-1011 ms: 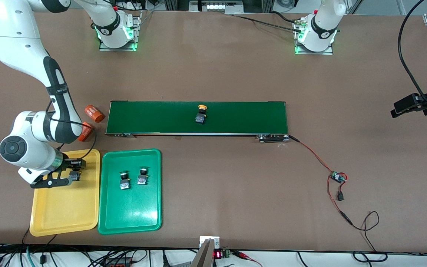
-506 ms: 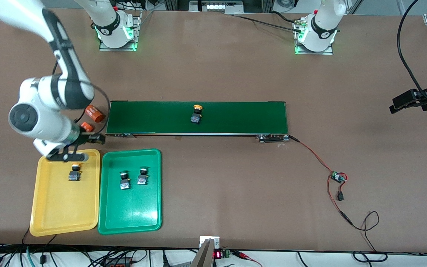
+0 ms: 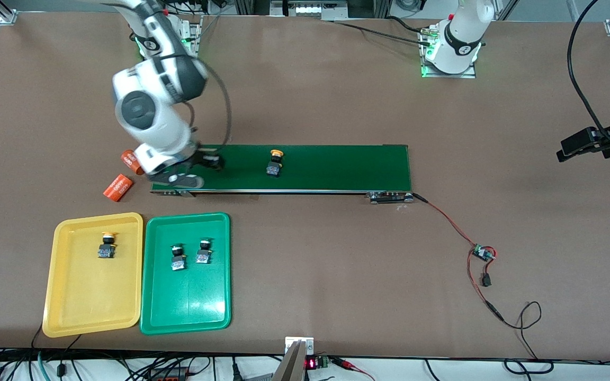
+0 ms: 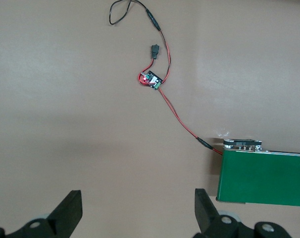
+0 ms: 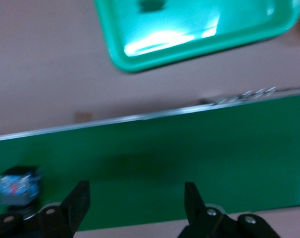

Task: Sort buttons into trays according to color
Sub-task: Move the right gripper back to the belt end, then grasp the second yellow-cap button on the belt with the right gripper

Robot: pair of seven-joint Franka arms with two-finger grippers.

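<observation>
A yellow-capped button (image 3: 274, 163) rides the dark-green belt (image 3: 337, 166); in the right wrist view this button (image 5: 19, 186) lies just outside one finger. My right gripper (image 3: 199, 172) (image 5: 136, 206) hangs open and holds nothing, over the belt's end toward the right arm's end of the table. Another yellow-capped button (image 3: 107, 246) stands in the yellow tray (image 3: 88, 301). Two green-capped buttons (image 3: 178, 257) (image 3: 204, 251) sit side by side in the green tray (image 3: 188, 307) (image 5: 189, 34). My left gripper (image 4: 138, 210) waits open over bare table at the left arm's end.
Two orange cylinders (image 3: 134, 161) (image 3: 118, 187) lie on the table off the belt's end, beside the right gripper. A red wire with a small circuit board (image 3: 482, 253) (image 4: 152, 79) trails from the belt's motor end (image 3: 389, 197).
My right gripper has let go of the yellow-capped button in the yellow tray, risen and swung over to the belt's end. The button on the belt has drifted toward the right arm's end.
</observation>
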